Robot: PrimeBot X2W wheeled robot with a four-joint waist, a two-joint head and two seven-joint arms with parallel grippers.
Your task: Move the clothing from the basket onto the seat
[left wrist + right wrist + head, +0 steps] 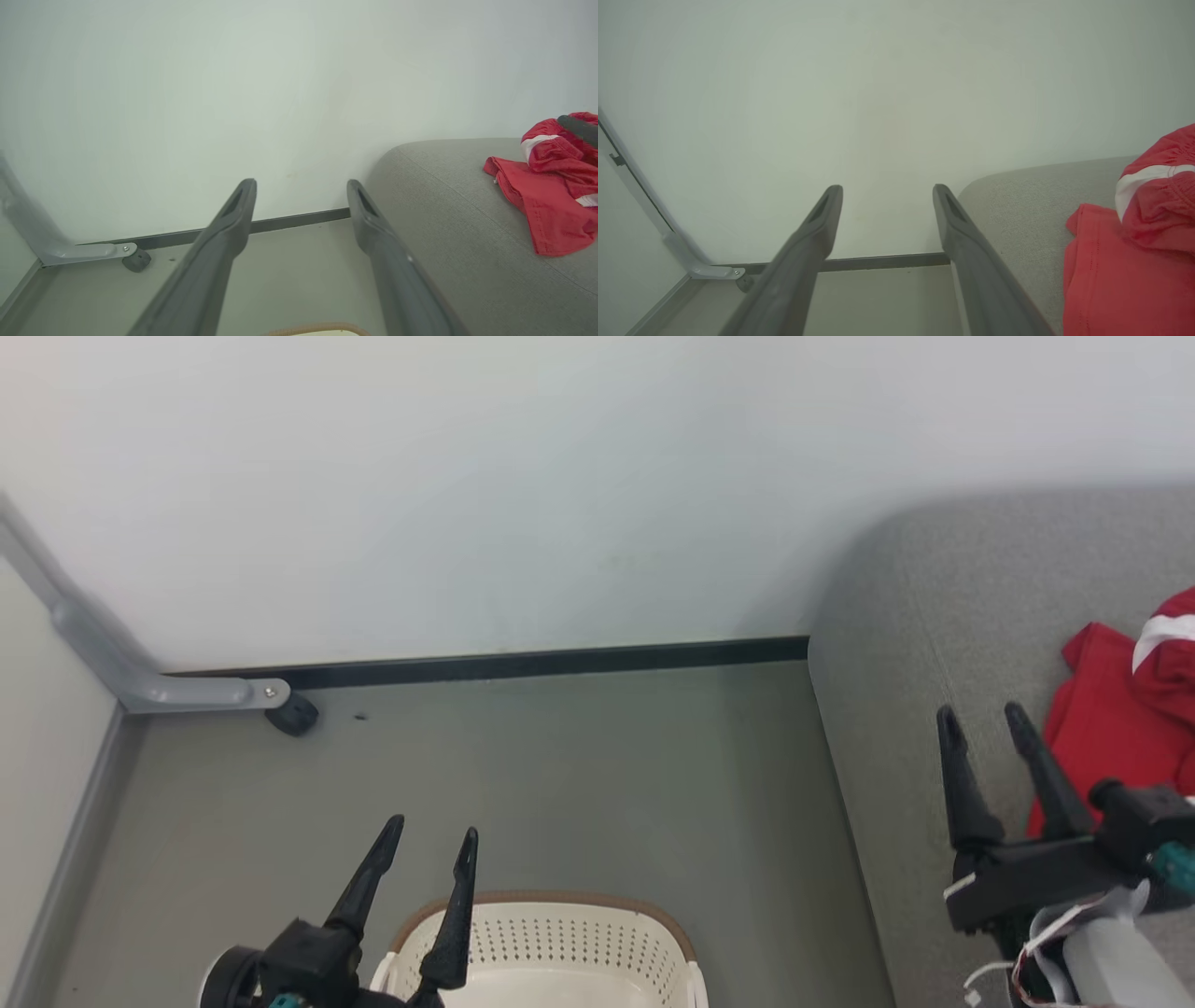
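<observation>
You are holding nothing: your left claw (433,828), by the basket (560,947), and your right claw (980,711), over the seat (924,607), are both gaping wide. The clothing (1111,709) is lying on the seat just beside the right claw, so a careless swing is risking a snag that drags it floorward.

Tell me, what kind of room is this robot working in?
Probably a plain indoor room set up like a living or laundry corner: a grey upholstered seat against a bare white wall, red clothing lying on it, and a perforated laundry basket on the smooth floor.
</observation>
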